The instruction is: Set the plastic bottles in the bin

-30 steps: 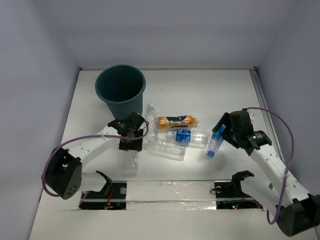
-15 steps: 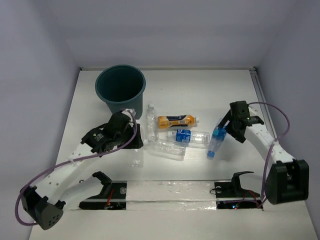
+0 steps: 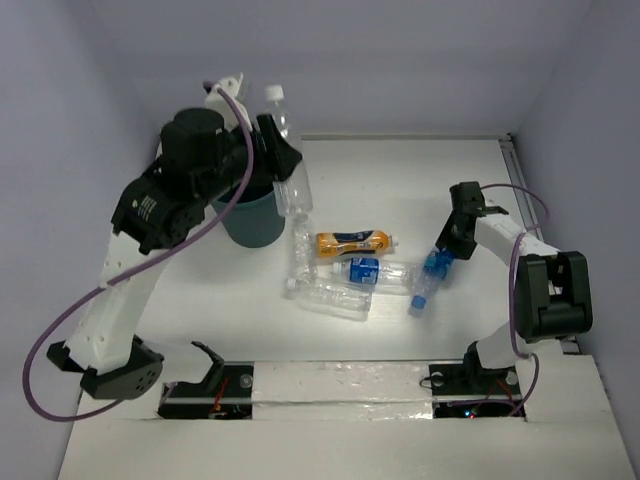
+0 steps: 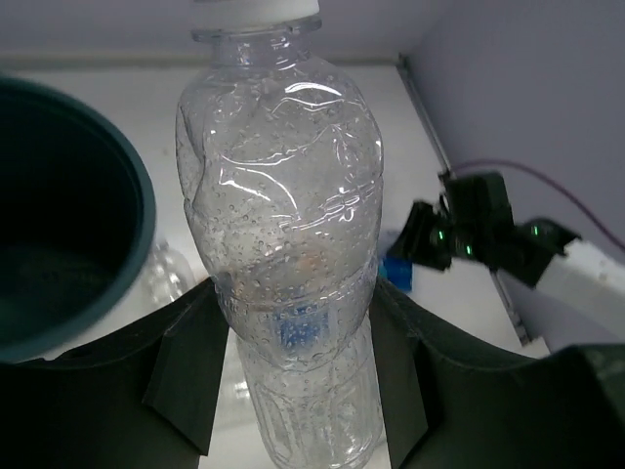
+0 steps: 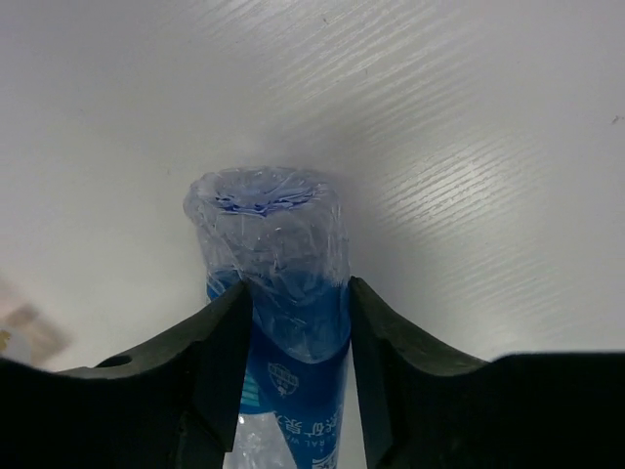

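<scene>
My left gripper [image 3: 275, 150] [image 4: 293, 322] is raised high and shut on a clear crinkly bottle [image 3: 274, 100] [image 4: 283, 225] with a white cap, held just right of the dark teal bin [image 3: 250, 218] [image 4: 78, 225]. Down at the table, my right gripper [image 3: 441, 260] [image 5: 296, 313] is shut on a blue-labelled bottle [image 3: 424, 283] [image 5: 278, 283], both fingers pressing its sides. In the middle of the table lie an orange bottle [image 3: 352, 241], a clear bottle with a blue label [image 3: 378, 272] and two more clear bottles [image 3: 335, 298] [image 3: 301, 250].
The left arm covers much of the bin's mouth in the top view. White walls close off the back and both sides. A rail runs along the table's right edge [image 3: 518, 190]. The arm bases and a taped strip [image 3: 340, 385] line the near edge.
My left arm rose from the table to the bin's rim, carrying the clear bottle. My right gripper moved down onto the blue-labelled bottle and its jaws closed in on it.
</scene>
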Controlling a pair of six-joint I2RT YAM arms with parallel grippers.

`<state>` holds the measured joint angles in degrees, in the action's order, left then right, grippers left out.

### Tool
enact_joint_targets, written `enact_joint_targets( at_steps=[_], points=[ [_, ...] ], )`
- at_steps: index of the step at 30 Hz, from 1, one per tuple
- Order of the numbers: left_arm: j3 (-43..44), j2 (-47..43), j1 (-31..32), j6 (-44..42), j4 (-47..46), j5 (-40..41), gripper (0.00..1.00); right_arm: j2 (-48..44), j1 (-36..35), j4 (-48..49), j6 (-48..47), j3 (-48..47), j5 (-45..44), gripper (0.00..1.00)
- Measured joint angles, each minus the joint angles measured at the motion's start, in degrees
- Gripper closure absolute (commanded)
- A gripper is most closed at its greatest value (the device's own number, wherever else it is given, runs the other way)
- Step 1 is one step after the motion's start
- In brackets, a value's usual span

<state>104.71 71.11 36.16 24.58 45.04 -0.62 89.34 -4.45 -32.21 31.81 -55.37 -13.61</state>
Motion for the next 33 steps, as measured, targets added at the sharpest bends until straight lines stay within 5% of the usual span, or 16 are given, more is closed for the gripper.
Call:
enact_joint_targets(
  at_steps=[3,6,11,17,19,21,27,33],
  points=[
    [9.3,6.0,-4.5,-1.8,-0.9,0.9,0.79,-0.3,0.0,0.6,-0.5,0.0,-0.6,0.68],
    [11.4,9.6,-12.5,-2.5,-3.0,0.9,0.79,-1.5,0.0,0.6,-0.5,0.0,-2.6,0.71],
    [7.0,13.4,-21.6,-2.7,-7.0,2.8,0.78,-8.5,0.0,-2.6,-0.5,-2.0,-7.5,0.71],
    [-1.2,14.4,-24.7,-3.3,-13.4,8.7,0.74,-23.9,0.3,-4.9,-0.7,-11.1,-7.4,0.74],
    [-4.9,13.9,-24.9,-4.0,-17.7,10.9,0.66,-27.9,-0.1,-4.8,0.0,-15.1,-5.3,0.74],
    [-10.2,12.6,-24.9,-4.7,-21.8,12.4,0.47,-30.1,-1.8,-4.7,0.9,-18.8,-3.5,0.73],
    [-25.3,8.4,-24.7,-6.1,-28.2,14.5,0.12,-25.5,-17.0,-3.6,5.0,-31.5,-2.2,0.72],
    [-27.1,3.2,-24.6,-6.7,-30.0,13.7,0.03,-9.9,-28.8,-1.3,7.6,-44.0,-3.9,0.72]
  ],
)
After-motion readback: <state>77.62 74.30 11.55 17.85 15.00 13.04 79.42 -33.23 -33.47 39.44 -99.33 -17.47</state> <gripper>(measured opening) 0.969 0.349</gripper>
